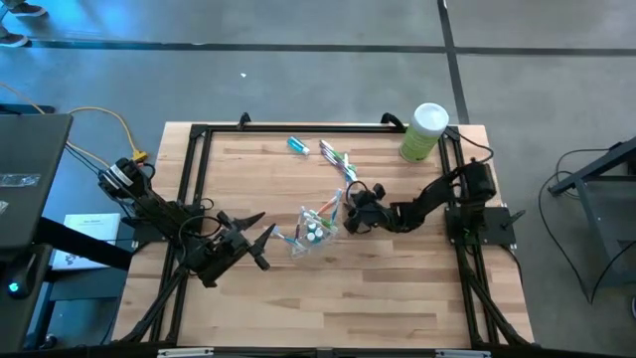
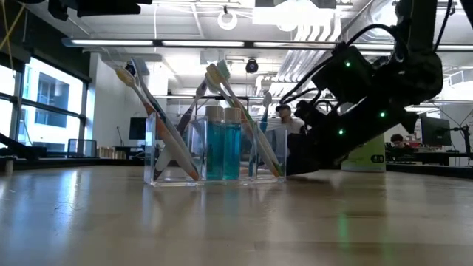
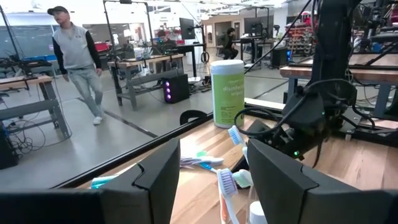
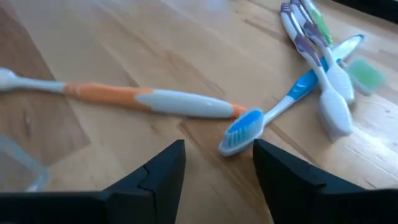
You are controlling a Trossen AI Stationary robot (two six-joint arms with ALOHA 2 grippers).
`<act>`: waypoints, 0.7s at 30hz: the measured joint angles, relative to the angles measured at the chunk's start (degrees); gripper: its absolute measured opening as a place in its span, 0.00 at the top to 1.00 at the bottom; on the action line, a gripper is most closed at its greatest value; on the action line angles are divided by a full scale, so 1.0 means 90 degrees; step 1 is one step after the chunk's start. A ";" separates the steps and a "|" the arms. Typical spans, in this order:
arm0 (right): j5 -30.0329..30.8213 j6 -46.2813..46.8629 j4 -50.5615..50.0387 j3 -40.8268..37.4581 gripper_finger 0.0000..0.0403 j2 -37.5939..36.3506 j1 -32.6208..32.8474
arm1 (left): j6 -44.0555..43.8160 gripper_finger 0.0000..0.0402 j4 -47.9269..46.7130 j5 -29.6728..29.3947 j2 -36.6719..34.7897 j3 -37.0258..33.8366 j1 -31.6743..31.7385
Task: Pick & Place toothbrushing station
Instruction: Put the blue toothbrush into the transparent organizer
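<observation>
A small clear plastic cup stands mid-table, with toothbrushes leaning in it and teal toothpaste tubes upright inside. More toothbrushes and a teal tube lie flat near the far edge. My right gripper is open, low over the wood just right of the cup. An orange-and-white toothbrush and a blue one lie in front of its fingers. My left gripper is open and level, left of the cup, with brush heads showing past its fingers.
A light-green canister with a white lid stands at the far right corner. A black frame runs along the table's edges. Bare wood lies toward the near edge. People move in the room beyond.
</observation>
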 joint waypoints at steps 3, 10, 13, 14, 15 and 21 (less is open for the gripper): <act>-0.0001 -0.0010 0.0265 0.0002 0.56 0.0167 -0.0172 | 0.0000 0.54 -0.0022 0.0002 0.0000 0.0000 0.0000; -0.0054 -0.0437 0.0567 0.0005 0.65 0.0253 -0.0492 | 0.0002 0.54 -0.0040 0.0007 0.0000 0.0000 0.0000; -0.0024 -0.0437 0.0559 0.0005 0.74 0.0253 -0.0578 | 0.0002 0.54 -0.0055 0.0006 0.0000 0.0000 0.0000; -0.0016 -0.0441 0.0548 0.0005 0.77 0.0253 -0.0596 | 0.0002 0.54 -0.0061 0.0005 0.0000 0.0000 0.0000; -0.0015 -0.0455 0.0541 0.0005 0.81 0.0253 -0.0606 | 0.0002 0.54 -0.0093 0.0007 0.0000 0.0000 0.0000; 0.0161 -0.0582 0.0493 -0.0001 0.96 0.0253 -0.0616 | -0.0062 0.54 -0.0356 0.0005 0.0000 0.0000 0.0000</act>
